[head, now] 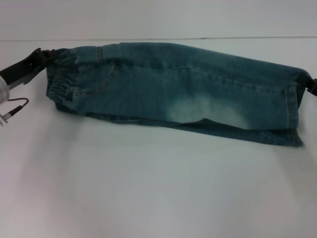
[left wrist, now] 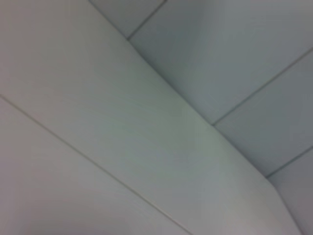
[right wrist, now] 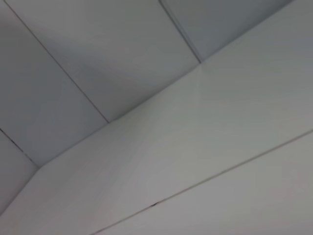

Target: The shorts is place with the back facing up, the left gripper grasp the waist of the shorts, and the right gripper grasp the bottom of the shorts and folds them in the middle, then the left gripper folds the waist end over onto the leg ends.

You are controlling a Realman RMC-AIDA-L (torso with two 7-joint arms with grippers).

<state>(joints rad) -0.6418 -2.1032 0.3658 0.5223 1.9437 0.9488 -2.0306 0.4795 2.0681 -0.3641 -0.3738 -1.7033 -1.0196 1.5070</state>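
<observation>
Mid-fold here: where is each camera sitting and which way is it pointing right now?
Head view: on the head, looking down at the folded shorts on the table; left gripper at the waist, right gripper at the leg ends.
Left wrist view: only pale panelled surfaces; no robot parts.
Right wrist view: likewise.
Shared: both wrist views show only panels, no shorts.

You had soft, even, fairly dim light in the head view, with a cool grey cast. The shorts (head: 178,89) threw only a faint shadow toward you on the table (head: 148,188). No glare showed. Focus was slightly soft throughout. Both wrist views were blurred, showing perhaps pale panels with thin seams.
</observation>
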